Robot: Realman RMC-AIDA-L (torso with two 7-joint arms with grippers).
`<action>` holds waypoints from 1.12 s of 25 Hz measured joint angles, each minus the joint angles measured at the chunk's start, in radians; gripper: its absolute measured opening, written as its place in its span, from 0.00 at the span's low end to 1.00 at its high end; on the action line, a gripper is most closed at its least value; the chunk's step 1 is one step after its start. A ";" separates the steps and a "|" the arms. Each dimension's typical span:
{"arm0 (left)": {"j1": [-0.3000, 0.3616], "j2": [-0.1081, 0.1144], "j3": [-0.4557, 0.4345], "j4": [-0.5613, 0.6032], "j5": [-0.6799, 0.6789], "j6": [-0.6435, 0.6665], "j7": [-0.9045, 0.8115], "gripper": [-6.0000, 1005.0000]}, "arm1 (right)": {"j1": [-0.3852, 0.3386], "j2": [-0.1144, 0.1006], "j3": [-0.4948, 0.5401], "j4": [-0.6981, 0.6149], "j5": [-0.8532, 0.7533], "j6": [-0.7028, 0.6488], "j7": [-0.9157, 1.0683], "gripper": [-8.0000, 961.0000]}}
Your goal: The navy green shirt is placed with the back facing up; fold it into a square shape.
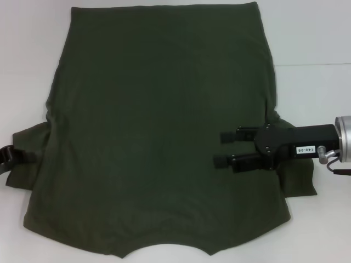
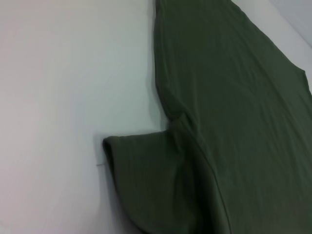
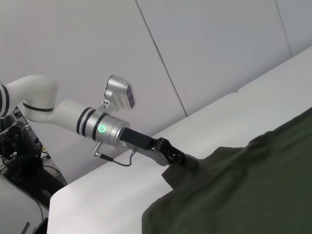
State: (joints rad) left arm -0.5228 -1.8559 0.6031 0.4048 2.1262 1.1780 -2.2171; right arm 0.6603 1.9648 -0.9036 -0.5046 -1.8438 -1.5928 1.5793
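Observation:
The navy green shirt [image 1: 159,126] lies spread flat on the white table, plain side up, neckline at the near edge. It also shows in the left wrist view [image 2: 234,122] and the right wrist view [image 3: 253,190]. My right gripper [image 1: 220,149] reaches in from the right over the shirt's right side, just inside the right sleeve [image 1: 299,178], with its fingers apart and nothing between them. My left gripper [image 1: 10,156] is at the outer edge of the left sleeve [image 1: 30,156]; in the right wrist view the left gripper [image 3: 181,160] touches that sleeve edge. No lettering is visible on the shirt.
The white table [image 1: 323,87] surrounds the shirt on the left, right and far sides. A white wall [image 3: 219,48] stands behind the table. My left arm [image 3: 105,129] stretches in over the table's edge.

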 joint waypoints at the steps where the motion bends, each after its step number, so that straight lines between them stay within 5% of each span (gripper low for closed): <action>1: -0.001 0.000 0.000 0.000 0.000 0.000 0.001 0.03 | 0.003 0.001 0.000 0.000 0.000 0.000 0.004 0.95; 12: 0.001 0.007 0.000 0.026 0.000 0.022 0.001 0.03 | 0.006 0.003 0.000 -0.001 -0.001 0.012 0.018 0.95; 28: -0.088 0.096 -0.011 0.138 0.211 0.120 -0.145 0.03 | -0.001 0.002 -0.001 0.011 -0.012 0.028 0.028 0.95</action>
State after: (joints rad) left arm -0.6103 -1.7594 0.5923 0.5428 2.3377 1.2980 -2.3619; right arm 0.6596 1.9667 -0.9051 -0.4939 -1.8562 -1.5646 1.6077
